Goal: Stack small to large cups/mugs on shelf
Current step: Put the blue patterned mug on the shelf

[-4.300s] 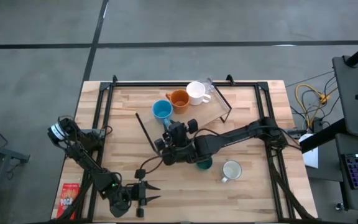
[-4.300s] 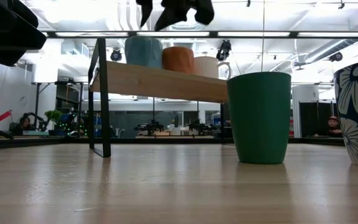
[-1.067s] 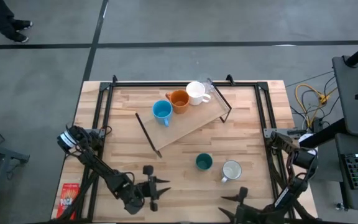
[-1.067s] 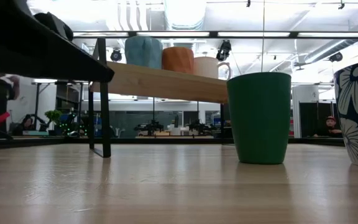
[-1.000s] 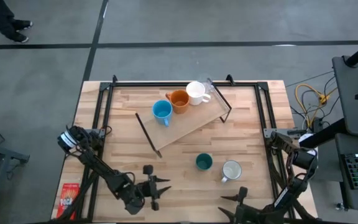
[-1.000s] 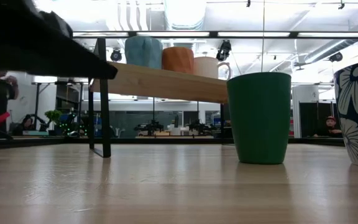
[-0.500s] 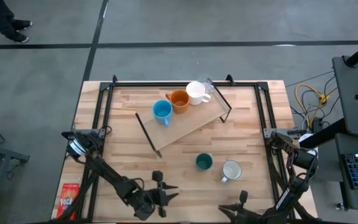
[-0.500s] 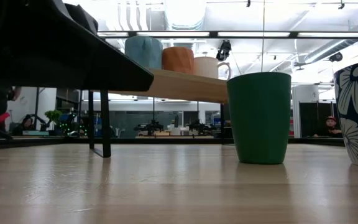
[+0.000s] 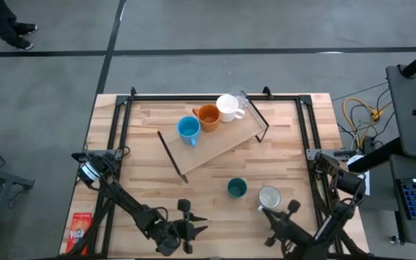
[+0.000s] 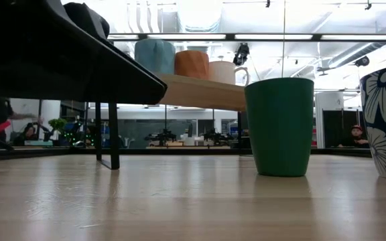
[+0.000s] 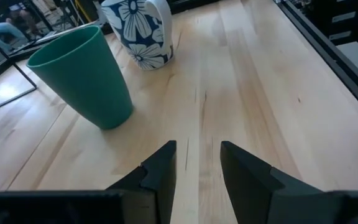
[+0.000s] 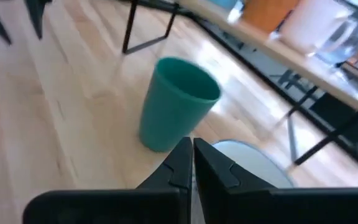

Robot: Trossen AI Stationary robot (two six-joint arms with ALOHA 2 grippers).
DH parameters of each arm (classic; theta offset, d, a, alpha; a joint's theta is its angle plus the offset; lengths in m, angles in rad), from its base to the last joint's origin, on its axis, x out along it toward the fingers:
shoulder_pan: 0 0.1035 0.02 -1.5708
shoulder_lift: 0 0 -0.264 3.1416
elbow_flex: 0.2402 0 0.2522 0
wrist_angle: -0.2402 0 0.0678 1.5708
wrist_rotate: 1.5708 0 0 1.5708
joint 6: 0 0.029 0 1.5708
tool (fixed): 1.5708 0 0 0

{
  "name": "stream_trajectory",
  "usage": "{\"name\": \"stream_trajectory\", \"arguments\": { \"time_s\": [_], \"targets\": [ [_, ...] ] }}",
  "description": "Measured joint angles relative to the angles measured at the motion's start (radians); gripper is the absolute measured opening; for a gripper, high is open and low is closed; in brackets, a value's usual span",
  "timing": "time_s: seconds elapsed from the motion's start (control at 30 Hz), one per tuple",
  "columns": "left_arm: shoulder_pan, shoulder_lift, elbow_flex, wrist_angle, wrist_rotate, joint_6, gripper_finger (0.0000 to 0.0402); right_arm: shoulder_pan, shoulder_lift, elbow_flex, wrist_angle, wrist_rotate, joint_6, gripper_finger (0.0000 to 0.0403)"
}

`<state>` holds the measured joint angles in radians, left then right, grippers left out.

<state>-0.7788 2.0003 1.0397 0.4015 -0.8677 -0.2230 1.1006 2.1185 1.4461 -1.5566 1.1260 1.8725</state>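
- Shelf: stands diagonally on the table, toward the far side.
- On the shelf, in a row and touching or nearly so: light blue mug, orange mug, white mug. A clear glass sits just beside the white mug at the shelf's far end.
- Not yet on the shelf: teal green mug and pale floral mug, both upright on the table, near each other, between the shelf and the near edge.
- Judgement: three of five mugs placed, two left; size order cannot be confirmed from above.
- Left hand: low at the near table edge, pointed rightward past the near side of the teal green mug; fingers parted, holding nothing.
- Right hand: at the near edge just beside the floral mug, hovering over its rim in the right wrist view; fingers pressed together, grasping nothing.
- Judgement: the floral mug looks to be the right hand's next target; the fingers would have to part first.
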Motion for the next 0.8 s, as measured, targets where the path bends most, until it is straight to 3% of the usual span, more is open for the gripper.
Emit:
{"name": "stream_trajectory", "arguments": {
  "time_s": [0.23, 0.57, 0.8],
  "targets": [
    [0.000, 0.000, 0.000, 0.000, 0.003, -0.005, 0.0111, 0.006, -0.024, 0.038, -0.015, -0.028, -0.036, 0.0008],
    [0.000, -0.001, -0.001, 0.000, 0.040, -0.006, 0.0111, -0.049, -0.127, -0.019, -0.014, -0.088, -0.083, 0.0008],
    [-0.001, -0.002, -0.004, 0.000, 0.057, -0.006, 0.0111, -0.082, -0.278, -0.088, -0.014, -0.244, -0.023, 0.0008]
  ]
}}
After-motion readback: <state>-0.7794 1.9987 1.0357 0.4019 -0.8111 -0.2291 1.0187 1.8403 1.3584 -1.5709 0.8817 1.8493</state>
